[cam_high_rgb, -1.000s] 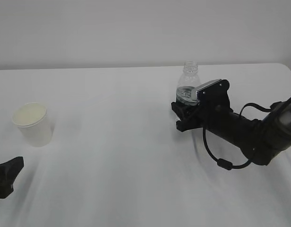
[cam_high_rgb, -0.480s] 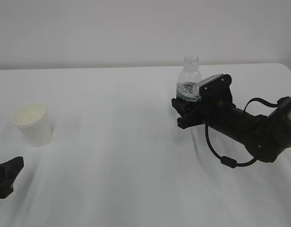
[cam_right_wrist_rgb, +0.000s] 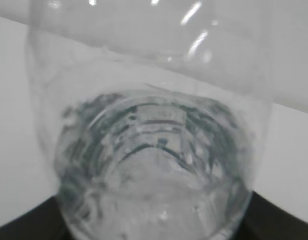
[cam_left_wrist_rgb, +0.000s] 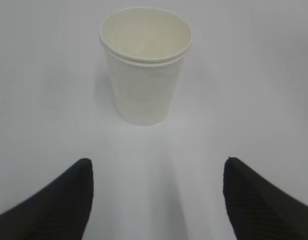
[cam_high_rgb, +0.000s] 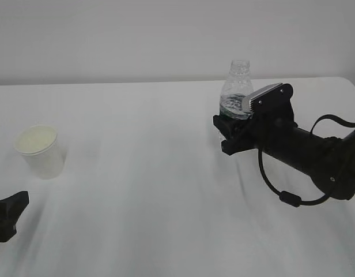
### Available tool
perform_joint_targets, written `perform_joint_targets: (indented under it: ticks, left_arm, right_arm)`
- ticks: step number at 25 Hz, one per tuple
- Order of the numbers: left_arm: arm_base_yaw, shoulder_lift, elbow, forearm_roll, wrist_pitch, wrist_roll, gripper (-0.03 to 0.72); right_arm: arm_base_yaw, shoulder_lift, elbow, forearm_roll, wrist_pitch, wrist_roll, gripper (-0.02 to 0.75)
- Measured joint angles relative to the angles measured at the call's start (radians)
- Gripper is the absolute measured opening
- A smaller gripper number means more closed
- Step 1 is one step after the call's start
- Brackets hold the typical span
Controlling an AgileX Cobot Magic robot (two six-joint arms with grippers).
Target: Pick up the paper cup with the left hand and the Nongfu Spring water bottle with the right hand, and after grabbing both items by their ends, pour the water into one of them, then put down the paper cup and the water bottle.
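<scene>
Resting low at the near left edge of the white table [cam_high_rgb: 143,190], the left gripper [cam_left_wrist_rgb: 156,192] points straight at the paper cup [cam_left_wrist_rgb: 145,65], its two dark fingers spread wide and short of the cup, which stands upright, mouth up. Farther back on the right, the right gripper [cam_high_rgb: 234,131] reaches in level, clamped around the lower body of the Nongfu Spring water bottle [cam_high_rgb: 237,86], its neck pointing up, water [cam_right_wrist_rgb: 154,170] visible inside.
</scene>
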Motion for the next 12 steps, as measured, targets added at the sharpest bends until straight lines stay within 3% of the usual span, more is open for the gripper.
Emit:
perform_joint_targets:
  ticks: [12]
  left_arm:
    - [0.0, 0.0, 0.0, 0.0, 0.0, 0.0, 0.578]
  right_arm:
    - [0.0, -0.108, 0.1, -0.009, 0.0, 0.0, 0.416]
